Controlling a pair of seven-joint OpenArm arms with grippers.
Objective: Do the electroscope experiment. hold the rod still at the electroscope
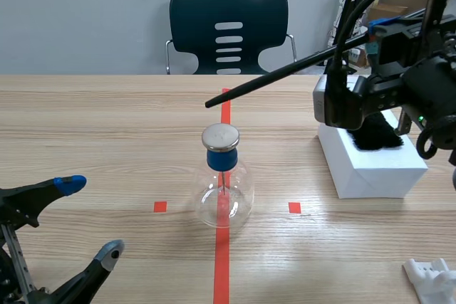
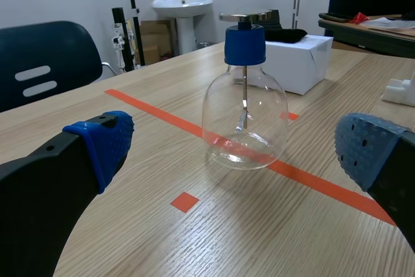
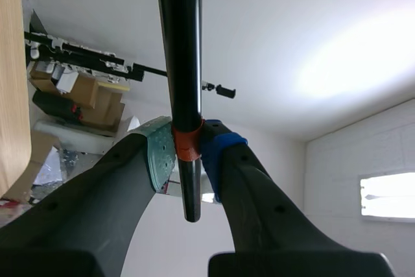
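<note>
— Why does the electroscope (image 1: 225,194) stand there?
— It sits mid-desk (image 1: 107,119) on the red tape line, between my arms, where either one can reach it.
— And the rod (image 1: 285,72)?
— It slants in from my right. Its tip hovers close above the metal disc (image 1: 221,137), apparently not touching. I judge that closeness is the point.
— Your hands?
— My right hand (image 3: 185,150) is clamped on the rod at its orange band (image 3: 187,146). My left hand (image 1: 91,217) sits low, fingers wide apart, holding nothing.

wooden table (image 1: 85,119) | electroscope (image 1: 224,194) | white box (image 1: 370,169) | white plastic piece (image 1: 431,280)
</note>
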